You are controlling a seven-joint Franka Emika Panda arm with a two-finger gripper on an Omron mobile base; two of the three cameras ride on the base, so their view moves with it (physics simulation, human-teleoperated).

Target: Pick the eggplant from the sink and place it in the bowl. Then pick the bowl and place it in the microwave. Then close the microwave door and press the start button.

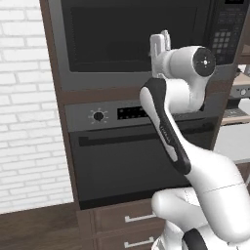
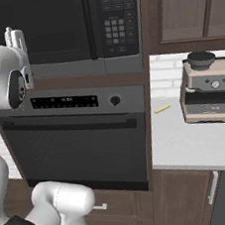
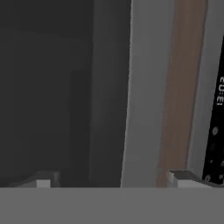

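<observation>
The microwave (image 1: 63, 78) is built into the wall column, and its dark-glass microwave door (image 1: 132, 34) lies flush with the front, shut. The keypad (image 2: 118, 24) sits on its right side. My gripper (image 3: 113, 180) is held up close in front of the door's lower edge; the two fingertips (image 3: 43, 180) stand wide apart with nothing between them. In the rolled hand view I see the dark glass, the grey frame (image 3: 144, 96) and a wood strip (image 3: 179, 96). My wrist (image 1: 190, 61) only partly covers the fingers in the base views. The eggplant, the bowl and the sink are out of view.
A knobbed wall oven (image 2: 74, 149) with a long handle sits right under the microwave, with drawers (image 1: 127, 218) below it. To the right, a white counter (image 2: 188, 145) carries an espresso machine (image 2: 207, 93) and a small yellow item (image 2: 162, 109). A white brick wall (image 1: 24, 107) stands at the left.
</observation>
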